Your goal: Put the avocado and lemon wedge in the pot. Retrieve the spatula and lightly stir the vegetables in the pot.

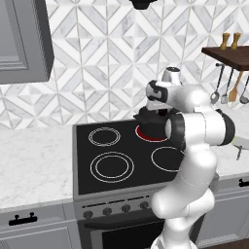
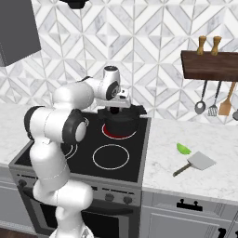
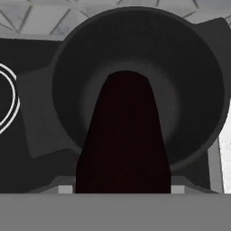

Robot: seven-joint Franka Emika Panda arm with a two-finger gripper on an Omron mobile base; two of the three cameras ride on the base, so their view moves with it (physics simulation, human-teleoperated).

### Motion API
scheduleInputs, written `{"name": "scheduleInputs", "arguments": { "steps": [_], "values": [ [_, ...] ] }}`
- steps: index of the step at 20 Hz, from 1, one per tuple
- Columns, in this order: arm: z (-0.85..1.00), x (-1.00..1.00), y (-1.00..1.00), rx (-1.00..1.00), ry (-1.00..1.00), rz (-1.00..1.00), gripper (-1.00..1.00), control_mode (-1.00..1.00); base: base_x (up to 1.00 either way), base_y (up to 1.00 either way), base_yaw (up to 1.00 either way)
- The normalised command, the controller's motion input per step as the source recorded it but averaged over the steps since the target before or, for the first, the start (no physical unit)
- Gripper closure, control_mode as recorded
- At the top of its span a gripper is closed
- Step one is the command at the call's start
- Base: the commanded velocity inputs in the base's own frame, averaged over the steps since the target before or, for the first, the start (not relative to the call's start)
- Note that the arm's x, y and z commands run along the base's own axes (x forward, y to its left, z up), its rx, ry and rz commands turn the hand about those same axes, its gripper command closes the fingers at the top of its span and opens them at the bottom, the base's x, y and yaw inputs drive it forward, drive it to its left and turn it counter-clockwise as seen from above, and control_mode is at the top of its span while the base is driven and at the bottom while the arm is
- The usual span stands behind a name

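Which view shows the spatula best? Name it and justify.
The right base view: the spatula lies whole on the counter beside a green piece. The left base view catches just its handle past the arm.

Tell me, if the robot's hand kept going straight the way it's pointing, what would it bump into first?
Most likely the inside of the squat round black pot with two side handles. The hand hangs right over it on the stove, pointing down into it. A long dark object between the fingers would probably touch the bottom first, though depth is hard to judge.
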Motion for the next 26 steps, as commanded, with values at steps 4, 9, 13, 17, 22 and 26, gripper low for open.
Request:
{"name": "scheduleInputs", "arguments": {
  "steps": [4,9,13,17,22,26],
  "values": [
    [-0.09,0.59,-0.03,0.0,-0.02,0.07,1.0,-1.0,0.0,0.0,0.0],
    [-0.27,0.23,-0.06,-0.05,0.0,0.0,1.0,-1.0,0.0,0.0,0.0],
    [-0.58,0.11,0.04,-0.09,0.0,0.02,1.0,-1.0,0.0,0.0,0.0],
    [-0.44,0.1,0.0,-0.02,0.0,0.03,1.0,-1.0,0.0,0.0,0.0],
    [-0.24,0.25,0.0,0.0,0.0,0.04,1.0,-1.0,0.0,0.0,0.0],
    [-0.06,0.19,0.0,0.0,0.0,0.05,1.0,-1.0,0.0,0.0,0.0]
  ]
}}
